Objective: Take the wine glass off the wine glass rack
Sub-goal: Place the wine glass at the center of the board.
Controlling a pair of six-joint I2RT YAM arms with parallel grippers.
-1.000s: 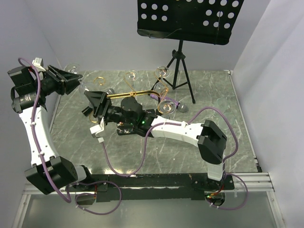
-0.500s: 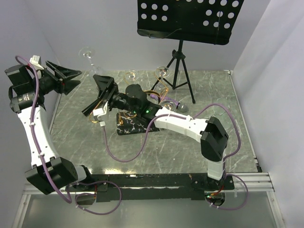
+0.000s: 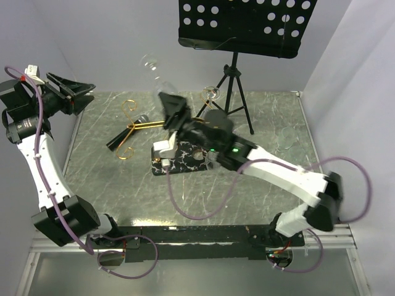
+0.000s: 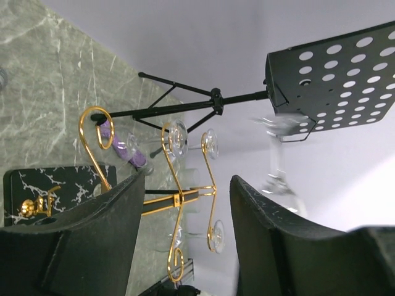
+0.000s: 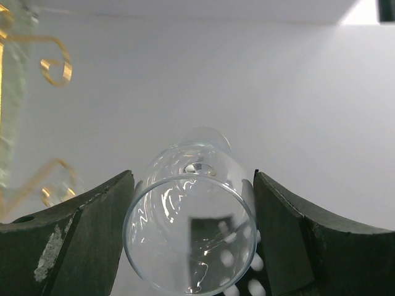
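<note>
Right hand [image 3: 171,108], arm stretched forward, clamps the wine glass [image 5: 190,229] aloft; left hand [image 4: 188,185] gapes.

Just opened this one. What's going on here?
The right pincer holds a wine glass by its bowl, up in the air and clear of the gold wine glass rack. The glass is off the rack but has not been set down. More glasses hang on the rack's curled arms. The left pincer is open and empty, off by the table's left edge.
</note>
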